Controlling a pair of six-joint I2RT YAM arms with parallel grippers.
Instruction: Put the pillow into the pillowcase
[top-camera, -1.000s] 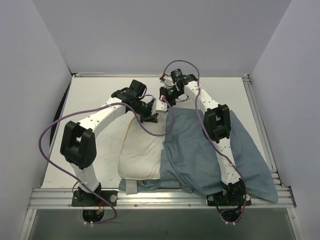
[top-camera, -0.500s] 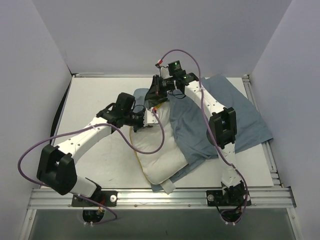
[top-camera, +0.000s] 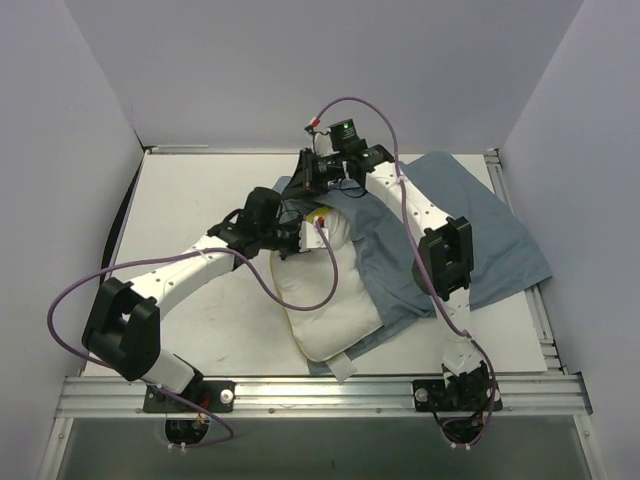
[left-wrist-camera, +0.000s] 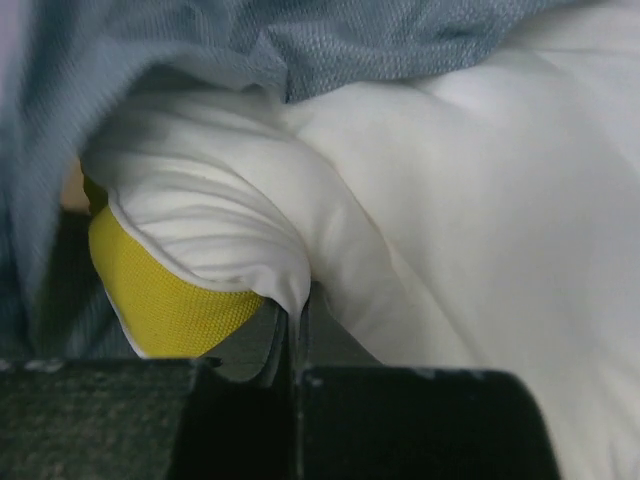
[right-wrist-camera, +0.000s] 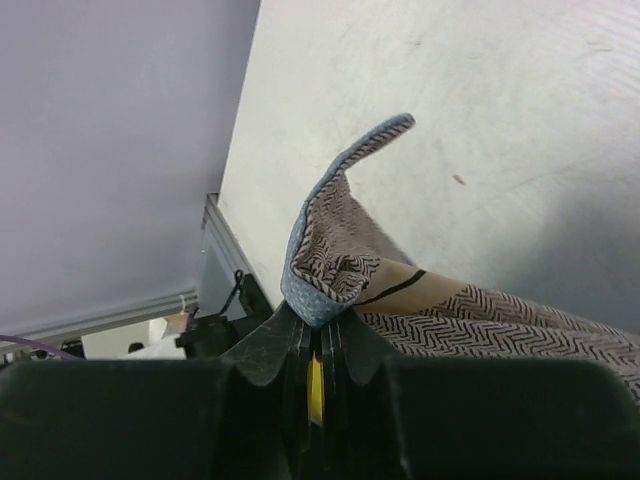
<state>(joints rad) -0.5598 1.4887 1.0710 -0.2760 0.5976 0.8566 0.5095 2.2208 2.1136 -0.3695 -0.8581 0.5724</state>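
Note:
The white pillow (top-camera: 325, 300) lies at the table's middle, its far right part under the grey-blue pillowcase (top-camera: 480, 235). My left gripper (top-camera: 292, 238) is shut on a pinch of the pillow's white fabric (left-wrist-camera: 290, 290) beside its yellow band (left-wrist-camera: 160, 290). My right gripper (top-camera: 305, 185) is shut on the pillowcase's edge (right-wrist-camera: 325, 285), held above the pillow's far corner. The case's tan herringbone lining (right-wrist-camera: 480, 310) shows below the pinched edge. A yellow sliver shows between the right jaws.
White table (top-camera: 190, 200) with metal rails along the near edge (top-camera: 300, 395) and right side (top-camera: 520, 240). Purple cables (top-camera: 70, 300) loop from both arms. Grey walls enclose the table on the left, back and right.
The left arm has held the pillow about where it was. The right gripper has drawn the pillowcase's edge slightly left over the pillow's far corner.

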